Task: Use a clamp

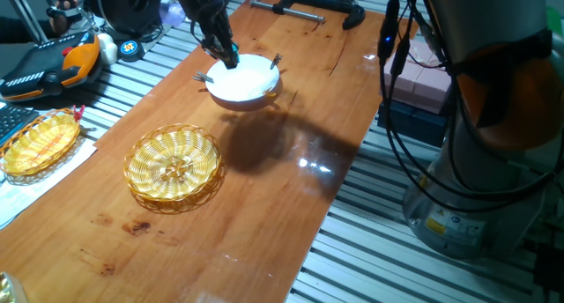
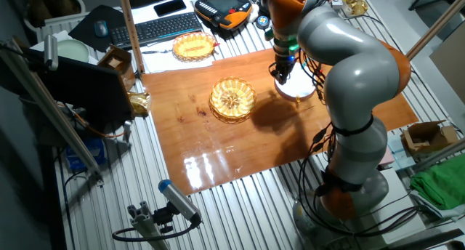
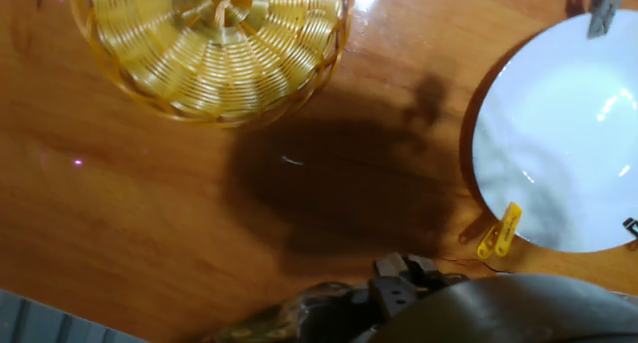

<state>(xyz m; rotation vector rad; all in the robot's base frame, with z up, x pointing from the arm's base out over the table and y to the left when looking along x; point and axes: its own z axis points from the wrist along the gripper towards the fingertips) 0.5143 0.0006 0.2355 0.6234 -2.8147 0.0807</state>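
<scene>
The clamp (image 3: 498, 230) is a small yellow peg-like clip sitting on the near rim of a white bowl (image 3: 558, 134) in the hand view. My gripper (image 1: 228, 56) hangs over the left-back rim of the bowl (image 1: 242, 81) in one fixed view, fingers pointing down and well above the rim. The fingertips do not show in the hand view, but they are shut. In the fixed views the yellow clamp is visible on the bowl's near rim. A grey clip (image 3: 601, 9) sits on the bowl's far rim.
A round wicker basket (image 1: 174, 166) stands on the wooden table in front of the bowl, and an oval basket (image 1: 40, 143) lies off its left edge. A large black-and-steel bar clamp (image 1: 300, 8) lies at the back. The arm's base (image 2: 349, 170) stands beside the table.
</scene>
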